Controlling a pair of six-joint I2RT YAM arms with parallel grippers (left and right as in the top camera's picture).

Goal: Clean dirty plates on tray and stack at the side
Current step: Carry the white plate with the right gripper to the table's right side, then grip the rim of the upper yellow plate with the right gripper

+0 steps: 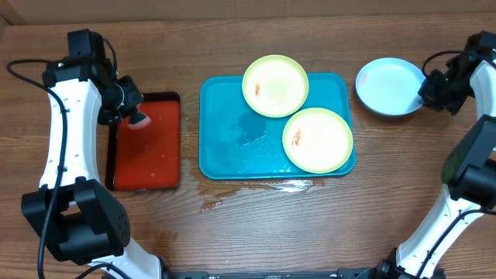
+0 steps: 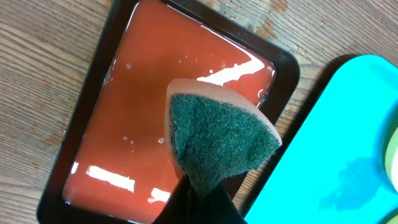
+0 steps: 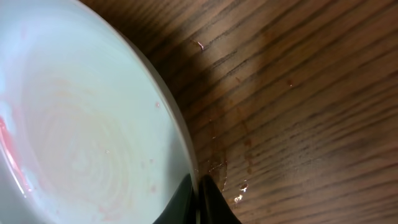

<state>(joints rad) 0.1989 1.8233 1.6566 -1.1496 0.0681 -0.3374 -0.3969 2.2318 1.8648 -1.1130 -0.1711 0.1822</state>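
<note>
Now: teal tray (image 1: 225,147) sits mid-bench, long side toward the arms. Two of the plates are on it.

- Upper yellow plate (image 1: 275,85): at the tray's far edge, overhanging the rim; small orange-red smear left of its centre.
- Lower yellow plate (image 1: 318,139): in the tray's near right corner, just beside the upper one; orange-red smear on its left half.
- Light blue plate (image 1: 390,87): off the tray, held just above the bench (image 1: 256,232) to the tray's right. The right wrist view shows a faint pink streak at its left edge.

Left pincer (image 2: 199,200): closed on a sponge (image 2: 217,140), green scouring face toward the camera and orange foam behind. It is held over the red tray (image 1: 147,143), a narrow black-rimmed one holding a glossy film of liquid, left of the teal tray.

Right pincer (image 3: 198,194): closed on the rim of the light blue plate, at the plate's right side.

Wet patch on the teal tray's floor, left of the plates. Streaks of liquid (image 1: 256,190) on the bench just in front of the tray.
</note>
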